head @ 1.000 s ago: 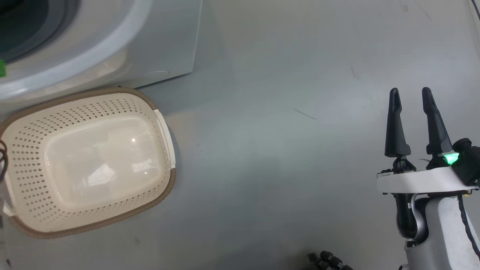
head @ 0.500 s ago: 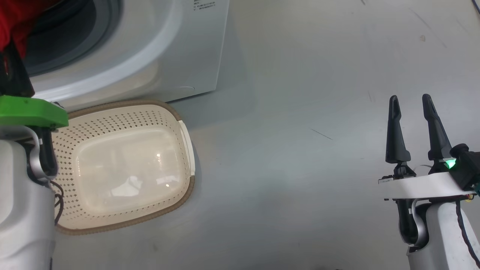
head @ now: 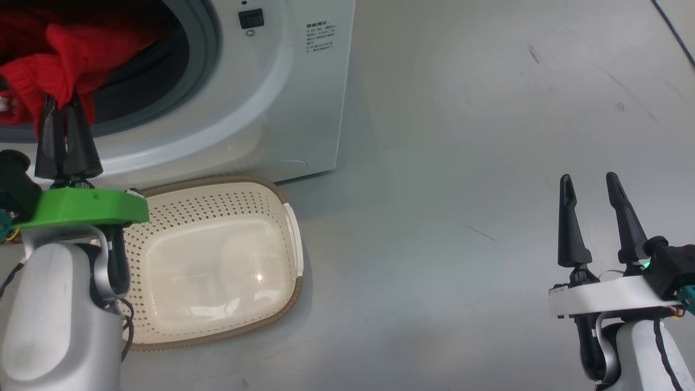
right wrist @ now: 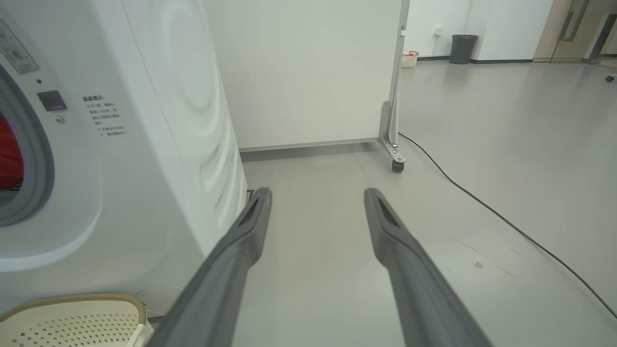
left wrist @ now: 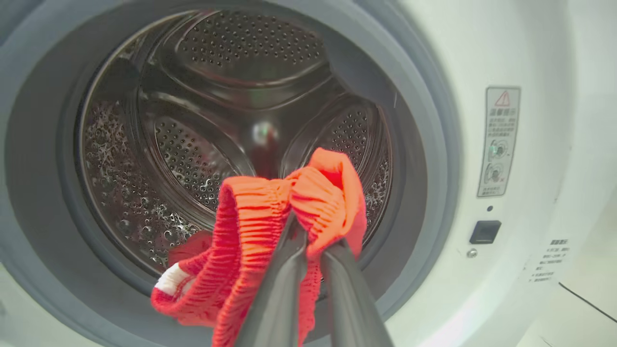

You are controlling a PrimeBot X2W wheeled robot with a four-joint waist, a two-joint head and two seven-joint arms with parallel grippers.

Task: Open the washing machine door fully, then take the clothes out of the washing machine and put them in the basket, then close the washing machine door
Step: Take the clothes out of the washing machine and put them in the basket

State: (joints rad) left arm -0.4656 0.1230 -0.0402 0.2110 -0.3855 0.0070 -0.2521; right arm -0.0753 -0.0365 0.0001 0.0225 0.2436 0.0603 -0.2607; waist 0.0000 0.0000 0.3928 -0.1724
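Grey smooth floor [head: 434, 163], with the white washing machine [head: 282, 108] at the upper left of the head view, drum mouth uncovered. We saw the left gripper [head: 61, 100] at the lower edge of that mouth, its two dark fingers pressed nearly together and pinching a fold of the clothes [left wrist: 250, 226]. The fold was red ribbed knit with a small white part. It hung from the fingertips in front of the steel drum [left wrist: 193, 144], drooping toward the grey gasket [left wrist: 436, 144]. More red showed low in the drum behind it. We noted the basket [head: 228, 206] on the floor just in front of the machine, below the mouth, with the left forearm overlapping its left side in the head view. The right gripper [head: 588, 176] was well apart at lower right over bare floor, fingers spread wide, holding nothing. The right wrist view showed a white wheeled panel [right wrist: 308, 72] beyond the machine and a black cable [right wrist: 482, 202] on the floor.
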